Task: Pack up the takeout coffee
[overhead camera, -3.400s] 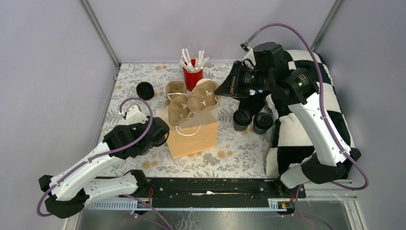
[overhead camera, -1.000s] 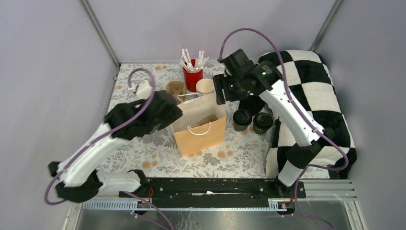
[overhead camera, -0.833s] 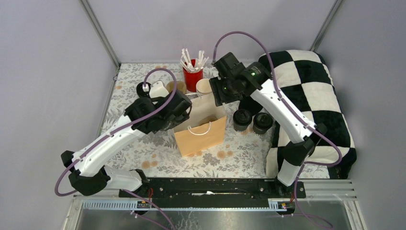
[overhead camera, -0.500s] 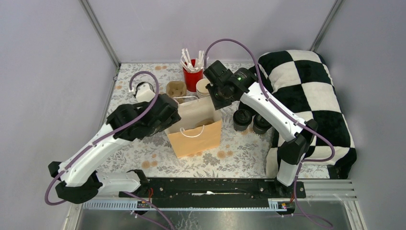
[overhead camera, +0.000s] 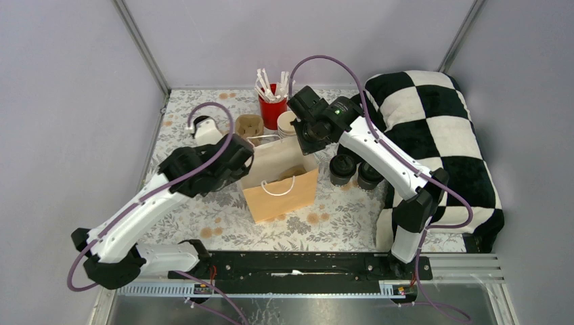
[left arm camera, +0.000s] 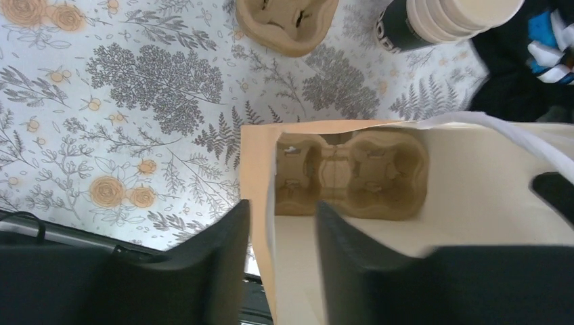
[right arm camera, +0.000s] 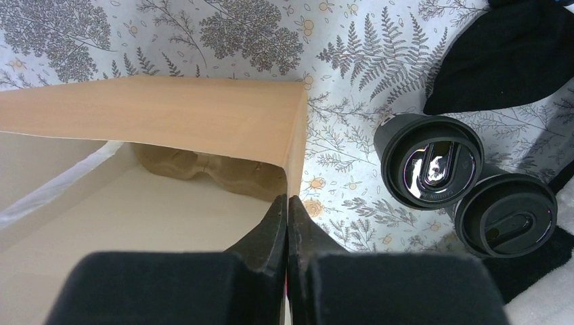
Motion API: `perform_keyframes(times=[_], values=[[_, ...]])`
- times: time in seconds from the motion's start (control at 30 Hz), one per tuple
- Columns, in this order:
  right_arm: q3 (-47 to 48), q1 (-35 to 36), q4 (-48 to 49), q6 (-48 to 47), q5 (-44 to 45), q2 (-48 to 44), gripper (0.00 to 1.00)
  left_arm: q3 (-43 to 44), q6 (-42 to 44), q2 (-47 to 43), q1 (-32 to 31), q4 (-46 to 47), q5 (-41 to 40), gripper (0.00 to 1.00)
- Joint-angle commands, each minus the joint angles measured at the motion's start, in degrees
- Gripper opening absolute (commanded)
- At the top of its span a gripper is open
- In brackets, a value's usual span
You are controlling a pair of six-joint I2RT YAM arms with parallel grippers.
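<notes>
**Cups stand right of the bag, on the right arm's side**

The left gripper [left arm camera: 283, 206] sits astride the bag's left wall, one finger outside and one inside. Its jaws are apart and it is not pinching the paper. The bag [overhead camera: 281, 193] stands open-mouthed in the middle of the surface [overhead camera: 325, 220]. A carrier [left arm camera: 352, 172] lies flat on its floor, wells up and empty. The right gripper [right arm camera: 287, 203] is clenched on the rim of the bag's right wall.

Just right of that gripper, the left cup [right arm camera: 428, 161] and right cup [right arm camera: 504, 213] stand upright on the surface, lids on and touching each other. Neither is packed yet. The left cup is near the bag's right wall but apart from it. The right cup sits against the edge of the pillow [overhead camera: 440, 128].

Both cups have their long axis vertical, lids facing up. They lie to the right of both grippers, and the right arm is plainly the nearer. The whole bag stands between the left arm and the cups. A pick by the right arm would likely mean letting go of the rim first and then a short shift rightward.
</notes>
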Motion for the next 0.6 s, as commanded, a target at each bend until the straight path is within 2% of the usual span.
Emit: perform_keyframes(times=[0.0, 0.07, 0.13, 0.27, 0.37, 0.47, 0.57], values=[[2.63, 0.26, 0.83, 0.89, -0.46, -1.62, 0.0, -0.24, 5.75, 2.46, 1.95, 4.31, 2.76, 0.31], [5.06, 0.26, -0.71, 0.99, -0.86, -1.01, 0.0, 3.25, 7.69, 3.87, 2.41, 1.96, 2.12, 0.14], [8.75, 0.26, -3.02, 1.37, -1.74, -0.37, 0.0, 8.04, 10.52, 4.95, 2.57, -0.52, 1.2, 0.0], [16.67, 0.28, -7.82, 3.25, -3.32, 0.36, 0.0, 19.85, 14.76, 7.11, 2.6, -4.79, 0.93, 0.0], [17.65, 0.26, -7.71, 4.99, -4.95, -0.46, 0.0, 22.01, 14.54, 7.12, 2.68, -5.03, 2.8, 0.0], [13.46, 0.21, -5.49, 6.59, -6.14, -1.78, 0.0, 17.5, 12.19, 5.64, 2.7, -4.1, 4.79, 0.0], [3.14, 0.22, -1.03, 7.0, -5.97, -3.8, 0.0, 5.66, 10.37, 1.84, 2.69, -1.05, 5.04, 0.01]])
